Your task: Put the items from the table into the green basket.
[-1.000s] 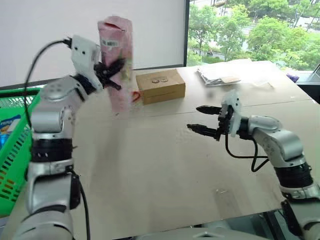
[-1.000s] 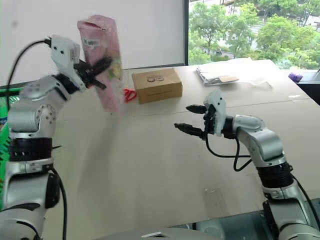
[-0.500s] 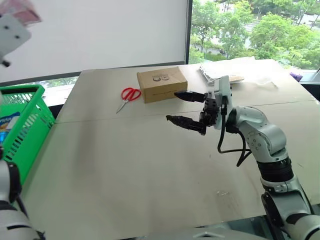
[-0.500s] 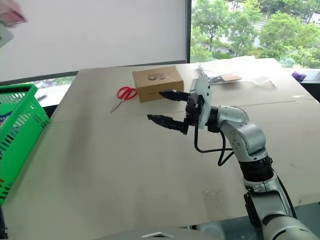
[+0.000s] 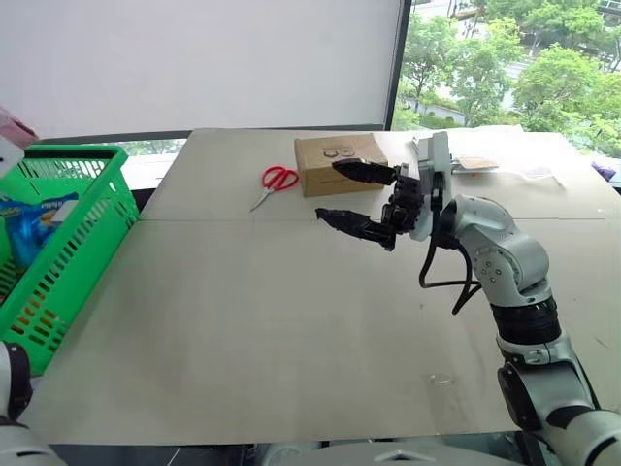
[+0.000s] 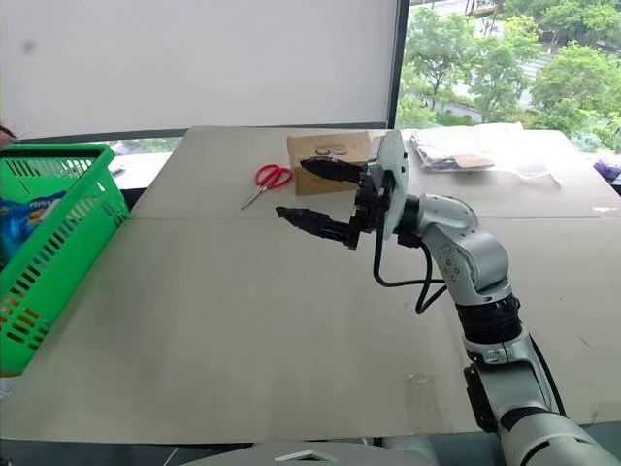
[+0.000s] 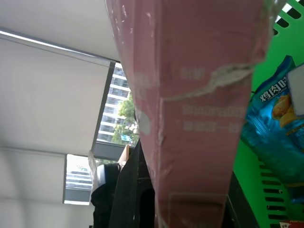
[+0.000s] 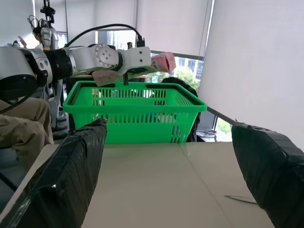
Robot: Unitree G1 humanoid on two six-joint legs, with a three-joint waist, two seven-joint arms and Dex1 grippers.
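the step in hand looks like the drop of the pink packet (image 7: 194, 95) into the green basket (image 5: 58, 243): seen from the right wrist, the left gripper (image 8: 124, 76) hangs over the basket's rim, clenched on the packet, which sticks out to either side of it. in the left wrist view the packet runs up between the two black fingers (image 7: 130, 190) with green mesh and a blue snack bag (image 7: 278, 123) just behind it, so the basket is judged to lie right under the load. the next move seems to call for the left fingers to let go, with the packet low enough to fall inside the rim and not across it (its length makes catching on the rim a fair risk). over the middle of the table (image 5: 272, 320) the right gripper (image 5: 354, 199) hovers with its fingers spread wide and nothing between them. farther back, the red scissors (image 5: 277, 181) lie flat on the table just beside the brown box (image 5: 335, 165), both waiting to be fetched. at the far edge some papers or clear bags (image 6: 466, 150) lie in a loose heap too indistinct to name. the basket is cut off at the frame's edge, so its full contents cannot be read, and the print on the packet is too faint to make out.
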